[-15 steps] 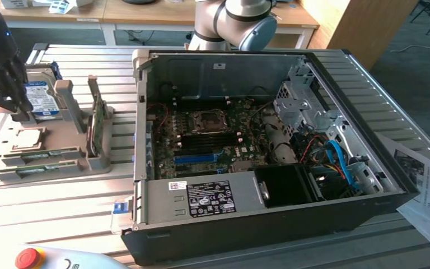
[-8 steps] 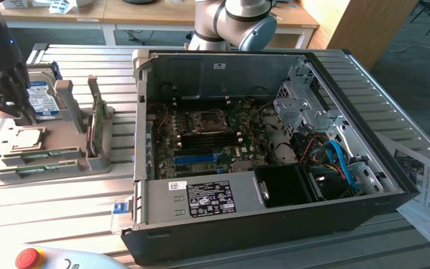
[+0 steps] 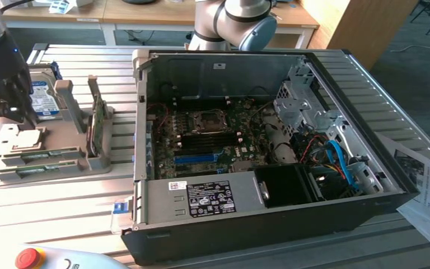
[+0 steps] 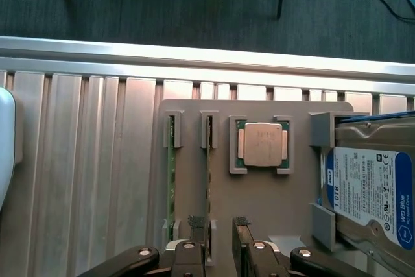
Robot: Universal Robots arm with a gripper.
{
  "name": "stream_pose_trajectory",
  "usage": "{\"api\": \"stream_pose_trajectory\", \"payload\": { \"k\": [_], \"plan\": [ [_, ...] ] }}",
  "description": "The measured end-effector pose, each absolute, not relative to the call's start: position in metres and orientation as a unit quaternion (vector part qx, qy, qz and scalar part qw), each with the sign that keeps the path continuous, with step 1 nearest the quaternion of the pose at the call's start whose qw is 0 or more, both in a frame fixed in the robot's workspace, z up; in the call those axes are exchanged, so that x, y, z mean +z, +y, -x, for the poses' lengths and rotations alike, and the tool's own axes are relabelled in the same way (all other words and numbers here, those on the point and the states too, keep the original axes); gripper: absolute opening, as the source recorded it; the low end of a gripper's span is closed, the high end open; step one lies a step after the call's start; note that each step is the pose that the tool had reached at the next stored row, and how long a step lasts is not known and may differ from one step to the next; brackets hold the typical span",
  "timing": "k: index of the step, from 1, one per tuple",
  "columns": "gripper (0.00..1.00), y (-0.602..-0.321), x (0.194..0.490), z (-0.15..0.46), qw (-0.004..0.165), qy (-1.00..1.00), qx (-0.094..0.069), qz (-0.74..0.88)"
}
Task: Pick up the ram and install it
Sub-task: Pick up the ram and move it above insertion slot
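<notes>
Partly open and pinching nothing, the gripper (image 4: 219, 224) hangs just over the gray holder (image 4: 259, 205), one finger on each side of the ram (image 4: 209, 167). That ram stands on edge in its slot beside the processor chip (image 4: 262, 144). A second green stick (image 4: 171, 173) fills the neighbouring slot. Beyond the chip lies the blue-labelled hard drive (image 4: 366, 186). An open computer case (image 3: 275, 232) sits on the exterior view's right.

Bright daylight w/ glare on table (image 3: 43, 210), PC case (image 3: 275, 230) interior in shadow
</notes>
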State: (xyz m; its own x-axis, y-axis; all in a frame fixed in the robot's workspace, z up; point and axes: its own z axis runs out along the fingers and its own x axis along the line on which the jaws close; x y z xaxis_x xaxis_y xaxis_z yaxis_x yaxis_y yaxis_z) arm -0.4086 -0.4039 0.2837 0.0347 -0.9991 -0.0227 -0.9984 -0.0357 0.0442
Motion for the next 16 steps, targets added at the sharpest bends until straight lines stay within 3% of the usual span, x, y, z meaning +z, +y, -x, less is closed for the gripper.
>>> {"api": "stream_pose_trajectory", "payload": {
  "k": [16],
  "plan": [
    [0.31, -0.404, 0.264, 0.41, 0.008, -0.694, -0.024, -0.719]
  ]
}}
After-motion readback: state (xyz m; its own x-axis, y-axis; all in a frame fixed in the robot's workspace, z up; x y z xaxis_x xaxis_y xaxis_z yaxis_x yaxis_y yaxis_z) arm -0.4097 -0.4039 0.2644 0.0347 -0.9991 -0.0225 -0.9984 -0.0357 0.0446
